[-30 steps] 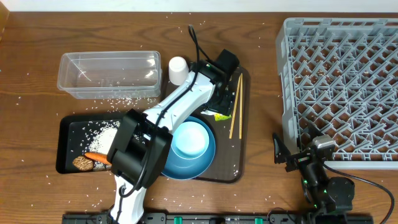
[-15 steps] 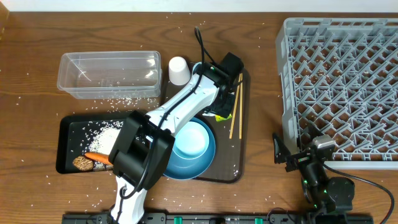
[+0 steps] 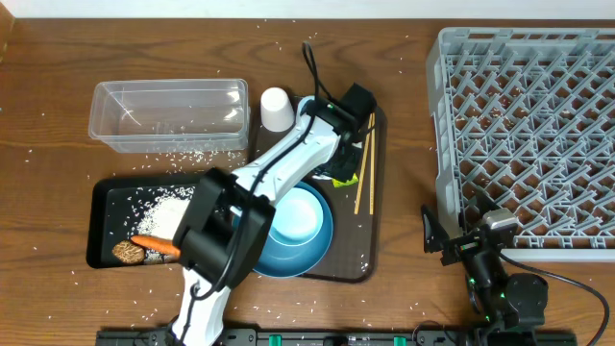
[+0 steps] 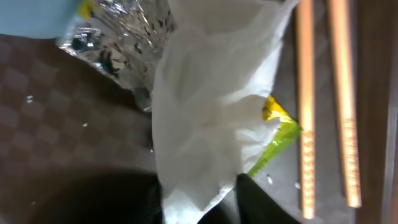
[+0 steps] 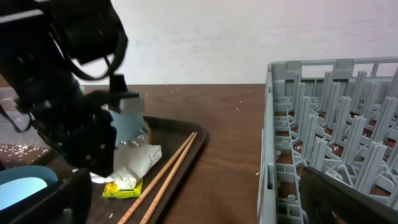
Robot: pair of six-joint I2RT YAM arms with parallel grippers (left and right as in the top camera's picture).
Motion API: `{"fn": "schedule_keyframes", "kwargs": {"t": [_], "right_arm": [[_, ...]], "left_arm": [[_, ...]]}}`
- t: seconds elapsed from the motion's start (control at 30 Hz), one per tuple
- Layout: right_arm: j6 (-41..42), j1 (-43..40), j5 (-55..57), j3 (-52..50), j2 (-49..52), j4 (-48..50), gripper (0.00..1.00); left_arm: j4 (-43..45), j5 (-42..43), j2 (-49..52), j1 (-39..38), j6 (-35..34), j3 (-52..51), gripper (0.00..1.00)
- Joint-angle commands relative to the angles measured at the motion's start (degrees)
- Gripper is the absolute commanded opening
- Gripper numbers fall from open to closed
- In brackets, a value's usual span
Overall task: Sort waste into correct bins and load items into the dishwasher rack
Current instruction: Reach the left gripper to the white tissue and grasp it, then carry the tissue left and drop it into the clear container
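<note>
Blurred white tissue, about to be pinched; light-blue cup point(image 5: 132, 121) half hidden.

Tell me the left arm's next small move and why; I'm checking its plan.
Probably lift the white tissue straight up off the wrapper: the left claw appears to be closing on the tissue, and the chopsticks lie close beside it, so dragging sideways might knock them.

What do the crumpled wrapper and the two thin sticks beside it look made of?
The crumpled silver wrapper looks like foil-lined plastic film: shiny mirror-like creases, yellow-green print. The pair of thin tan chopsticks seems matt bare wood, by its even pale-brown colour.
</note>
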Motion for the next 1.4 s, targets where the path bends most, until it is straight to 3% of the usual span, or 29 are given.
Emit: {"fn": "schedule_keyframes", "kwargs": {"t": [0.0,0.17,0.4,0.73,0.93,1.2,1.37], "right_arm": [[-0.5,0.5,0.2,-0.1,-0.1,-0.2,0.99],[-0.5,0.5,0.2,-0.1,-0.1,-0.2,0.99],[-0.5,0.5,0.2,-0.1,-0.1,-0.2,0.99],[-0.5,0.5,0.2,-0.1,-0.1,-0.2,0.99],[-0.5,0.5,0.2,-0.1,-0.1,-0.2,0.99],[-0.5,0.5,0.2,-0.1,-0.1,-0.2,0.99],[-0.5,0.5,0.2,-0.1,-0.1,-0.2,0.99]], "left_arm": [[-0.2,-0.9,1.4,0.0,0.8,-0.6,0.26],[-0.3,-0.9,0.9,0.0,0.8,-0.6,0.06],[-1.0,-0.3,-4.7,0.0,-0.6,-0.4,0.06],[0.8,-1.0,-22.8,1.9,-2.3,-0.4,0.06],[2.4,-10.0,-25.9,11.3,-5.6,-0.4,0.06],[8.8,-9.8,-20.4,30.2,-19.2,-0.4,0.06],[9.3,-4.5,-16.7,38.1,-23.3,-0.5,0.07]]}}
